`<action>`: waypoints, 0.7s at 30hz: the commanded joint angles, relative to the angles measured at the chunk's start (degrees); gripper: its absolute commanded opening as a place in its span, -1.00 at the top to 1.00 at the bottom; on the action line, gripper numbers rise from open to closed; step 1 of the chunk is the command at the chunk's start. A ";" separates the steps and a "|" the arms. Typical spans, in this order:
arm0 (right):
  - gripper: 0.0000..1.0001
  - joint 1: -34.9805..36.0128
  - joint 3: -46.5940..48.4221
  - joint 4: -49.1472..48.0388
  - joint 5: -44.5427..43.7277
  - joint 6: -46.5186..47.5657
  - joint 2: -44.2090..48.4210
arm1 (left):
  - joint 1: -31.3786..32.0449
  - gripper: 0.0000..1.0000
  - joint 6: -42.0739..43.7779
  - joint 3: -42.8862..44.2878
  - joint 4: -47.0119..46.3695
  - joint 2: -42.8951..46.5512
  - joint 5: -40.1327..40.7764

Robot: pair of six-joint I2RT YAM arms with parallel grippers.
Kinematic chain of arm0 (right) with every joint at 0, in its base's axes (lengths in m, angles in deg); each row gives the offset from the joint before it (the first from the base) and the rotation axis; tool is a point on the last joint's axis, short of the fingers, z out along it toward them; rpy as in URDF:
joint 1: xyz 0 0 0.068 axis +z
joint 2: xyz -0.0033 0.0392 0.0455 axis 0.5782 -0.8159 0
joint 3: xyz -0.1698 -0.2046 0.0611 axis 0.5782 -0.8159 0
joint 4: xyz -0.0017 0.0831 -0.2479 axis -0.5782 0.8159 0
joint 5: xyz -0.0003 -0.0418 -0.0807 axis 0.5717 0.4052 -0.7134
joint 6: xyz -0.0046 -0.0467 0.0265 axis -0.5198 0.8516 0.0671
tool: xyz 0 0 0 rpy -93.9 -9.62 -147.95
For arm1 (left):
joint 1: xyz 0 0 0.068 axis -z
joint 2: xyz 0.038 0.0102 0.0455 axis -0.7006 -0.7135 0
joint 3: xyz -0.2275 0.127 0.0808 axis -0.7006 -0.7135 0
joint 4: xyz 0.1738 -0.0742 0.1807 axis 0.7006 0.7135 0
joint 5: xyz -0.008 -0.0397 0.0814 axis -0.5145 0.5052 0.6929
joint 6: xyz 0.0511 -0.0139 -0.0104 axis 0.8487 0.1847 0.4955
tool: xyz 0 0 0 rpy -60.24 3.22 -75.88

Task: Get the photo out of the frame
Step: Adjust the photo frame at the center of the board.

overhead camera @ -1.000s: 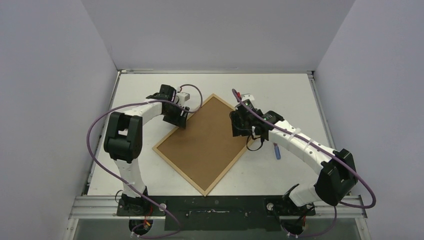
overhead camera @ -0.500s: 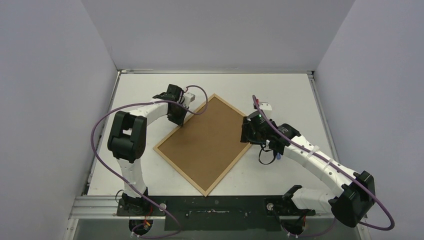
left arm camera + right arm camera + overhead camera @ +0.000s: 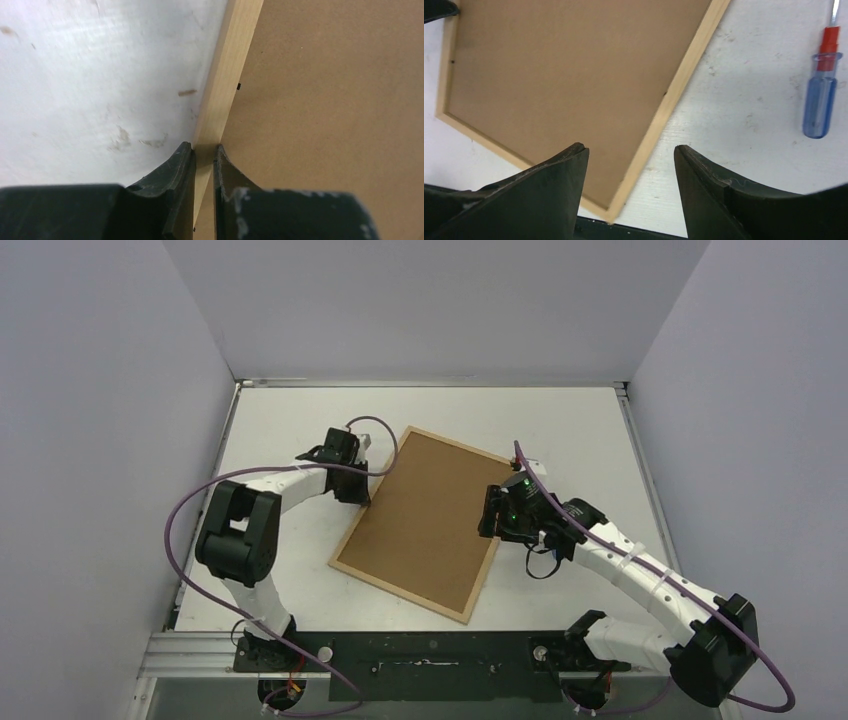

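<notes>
The frame [image 3: 400, 591] of light wooden moulding lies face down on the white table, its brown backing panel [image 3: 425, 520] facing up. No photo shows; what lies under the panel is hidden. My left gripper [image 3: 358, 497] is at the frame's left edge. In the left wrist view this gripper [image 3: 202, 147] is shut on the frame's thin moulding [image 3: 225, 90], one finger outside it and one over the panel. My right gripper [image 3: 491, 518] hovers over the frame's right edge. In the right wrist view it [image 3: 630, 148] stands open, with the moulding [image 3: 674, 100] below the gap and untouched.
A screwdriver [image 3: 821, 100] with a blue and red handle lies on the table to the right of the frame. The frame's near corner reaches close to the dark rail [image 3: 430, 650] at the table's front edge. Grey walls enclose the table on three sides.
My left gripper has shut on the frame's left moulding, and the frame has turned counterclockwise in the top view. My right gripper drew back towards the frame's right edge and opened wider.
</notes>
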 commanded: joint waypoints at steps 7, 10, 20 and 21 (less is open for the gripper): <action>-0.33 4.25 -4.31 -8.88 9.54 -3.85 1.02 | 7.19 1.00 -26.00 -21.42 0.32 11.07 2.05; -0.35 12.51 -5.23 -10.39 2.66 -7.15 1.17 | 11.29 1.00 -32.70 -30.03 -1.70 18.69 4.06; -0.35 47.61 -3.63 -13.28 -32.03 -23.24 -7.17 | 30.49 1.00 -55.26 -45.73 -3.69 40.18 13.66; -0.34 49.75 -2.90 -13.89 -32.79 -23.87 -9.48 | 30.77 0.91 -55.14 -45.26 -2.62 40.83 14.13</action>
